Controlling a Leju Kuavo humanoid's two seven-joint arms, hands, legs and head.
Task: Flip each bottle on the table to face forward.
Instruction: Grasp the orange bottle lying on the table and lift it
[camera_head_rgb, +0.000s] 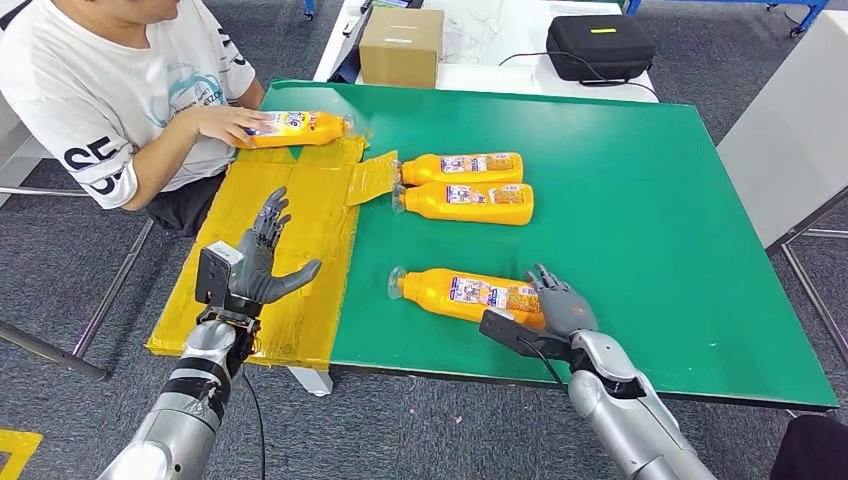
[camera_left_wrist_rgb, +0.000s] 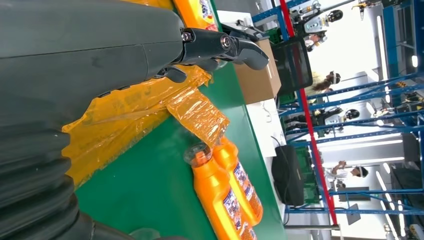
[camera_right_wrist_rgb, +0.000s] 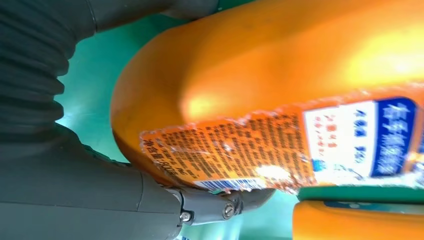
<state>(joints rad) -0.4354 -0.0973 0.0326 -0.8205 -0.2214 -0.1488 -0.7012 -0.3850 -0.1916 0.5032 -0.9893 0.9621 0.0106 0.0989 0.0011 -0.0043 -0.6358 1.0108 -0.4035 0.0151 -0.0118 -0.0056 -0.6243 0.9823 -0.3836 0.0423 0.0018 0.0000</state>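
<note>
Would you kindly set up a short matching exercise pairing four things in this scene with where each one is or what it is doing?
Things:
1. right hand
2. left hand
3. person's hand
4. cardboard box

Places or states:
A. on the white table beyond the green mat
B. fingers spread above the yellow sheet, holding nothing
C. at the base end of the nearest bottle
D. resting on the far bottle on the yellow sheet

Pairs: 1-C, 2-B, 3-D, 4-A
</note>
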